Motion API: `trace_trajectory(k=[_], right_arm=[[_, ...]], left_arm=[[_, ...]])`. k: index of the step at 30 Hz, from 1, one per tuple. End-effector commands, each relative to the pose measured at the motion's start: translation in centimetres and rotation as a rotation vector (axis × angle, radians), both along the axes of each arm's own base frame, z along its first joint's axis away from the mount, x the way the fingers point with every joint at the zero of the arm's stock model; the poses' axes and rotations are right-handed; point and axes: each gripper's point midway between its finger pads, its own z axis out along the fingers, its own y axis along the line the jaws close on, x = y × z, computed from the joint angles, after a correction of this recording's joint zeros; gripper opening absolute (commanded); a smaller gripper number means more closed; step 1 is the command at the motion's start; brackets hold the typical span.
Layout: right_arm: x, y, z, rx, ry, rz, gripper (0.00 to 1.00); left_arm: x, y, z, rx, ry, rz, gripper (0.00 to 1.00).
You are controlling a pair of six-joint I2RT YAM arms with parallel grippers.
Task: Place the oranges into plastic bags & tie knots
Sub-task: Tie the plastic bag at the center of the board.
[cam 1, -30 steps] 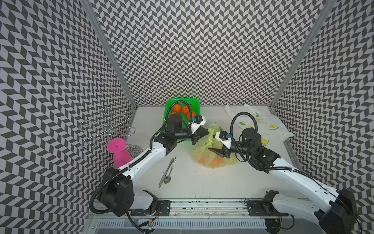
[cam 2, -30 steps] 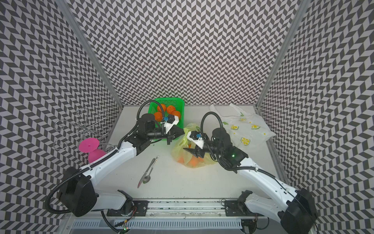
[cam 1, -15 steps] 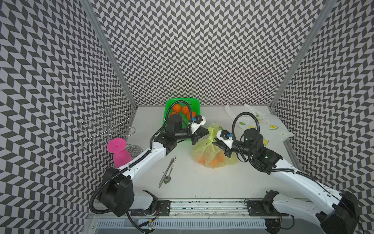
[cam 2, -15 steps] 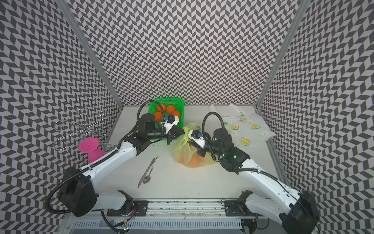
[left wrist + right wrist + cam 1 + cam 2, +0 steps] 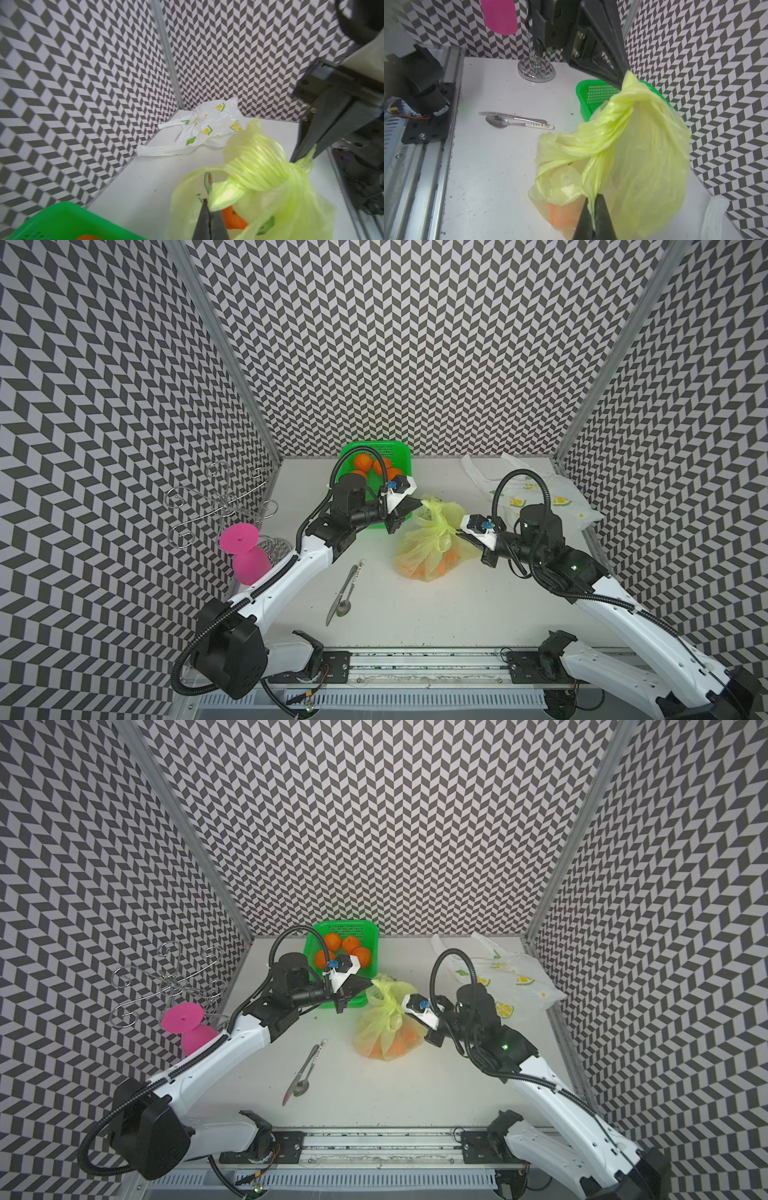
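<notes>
Now that the right gripper [image 5: 593,212] has snapped shut on one twisted handle strip [image 5: 593,180] of the yellow-green bag [image 5: 428,547], I have both ends pinched: the left gripper [image 5: 208,207] is clamped on the other strip, just beside the green basket [image 5: 401,448]. I judge the knot can be drawn tight from here. Through the film I see bagged oranges [image 5: 440,568], the bag resting on the table [image 5: 415,622]. Four loose oranges [image 5: 363,462] wait in the basket, and the lemon-print bag [image 5: 540,499] lies flat at the far right. The knife and spoon [image 5: 345,597] lie near but clear of the pull. The basket crowds my left arm.
</notes>
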Motion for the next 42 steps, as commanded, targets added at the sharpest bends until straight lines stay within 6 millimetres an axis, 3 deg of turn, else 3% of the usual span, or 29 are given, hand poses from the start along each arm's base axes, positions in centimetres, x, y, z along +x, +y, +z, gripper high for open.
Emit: trace_trajectory(k=[1, 6, 10, 12, 16, 20, 22, 25, 28, 30, 33, 35, 37, 39, 40, 42], right_arm=[[-1.0, -3.0, -4.2, -0.185, 0.064, -0.048, 0.00], [-0.5, -8.6, -11.4, -0.398, 0.125, -0.198, 0.00], [-0.7, -12.5, -15.3, -0.525, 0.154, -0.279, 0.00], [-1.0, -12.4, -16.0, -0.533, 0.176, -0.266, 0.00], [-1.0, -10.8, -15.4, -0.484, 0.195, -0.196, 0.00], [-0.4, -10.7, -14.2, -0.477, 0.187, -0.204, 0.00], [-0.2, -11.7, -15.1, -0.521, 0.172, -0.238, 0.00], [-0.6, -14.4, -18.5, -0.621, 0.175, -0.285, 0.00], [-1.2, -14.5, -19.8, -0.628, 0.224, -0.271, 0.00], [-1.3, -12.7, -18.6, -0.559, 0.245, -0.201, 0.00], [-0.2, -9.5, -14.0, -0.405, 0.199, -0.137, 0.02], [1.1, -7.6, -9.3, -0.267, 0.134, -0.122, 0.31], [2.1, -6.0, -4.9, -0.147, 0.048, -0.095, 0.56], [3.2, -4.5, -1.8, -0.053, -0.020, -0.070, 0.80], [3.8, -3.6, -0.9, -0.033, -0.040, -0.060, 0.91], [4.6, -1.3, -0.9, -0.050, -0.049, -0.027, 1.00]], left_arm=[[3.7, 2.8, 0.0, 0.094, -0.111, 0.204, 0.00], [8.1, 6.7, -1.9, 0.221, -0.226, 0.429, 0.00], [10.2, 8.8, -3.7, 0.303, -0.298, 0.548, 0.00], [10.5, 8.9, -4.8, 0.321, -0.293, 0.553, 0.00], [10.4, 8.3, -6.4, 0.330, -0.255, 0.526, 0.00], [9.6, 7.7, -5.5, 0.289, -0.226, 0.489, 0.00], [10.4, 8.7, -5.6, 0.301, -0.235, 0.541, 0.00], [11.9, 10.6, -7.1, 0.335, -0.239, 0.614, 0.00], [11.6, 10.0, -8.4, 0.342, -0.228, 0.596, 0.00], [10.6, 8.5, -8.1, 0.326, -0.216, 0.541, 0.00], [8.6, 5.8, -7.3, 0.264, -0.157, 0.389, 0.00], [7.2, 4.5, -6.9, 0.240, -0.104, 0.286, 0.00], [5.9, 3.7, -6.6, 0.233, -0.069, 0.207, 0.28], [5.1, 3.5, -5.9, 0.223, -0.048, 0.174, 0.54], [4.8, 3.6, -5.5, 0.215, -0.038, 0.171, 0.65], [4.3, 4.1, -4.6, 0.197, -0.033, 0.186, 0.75]])
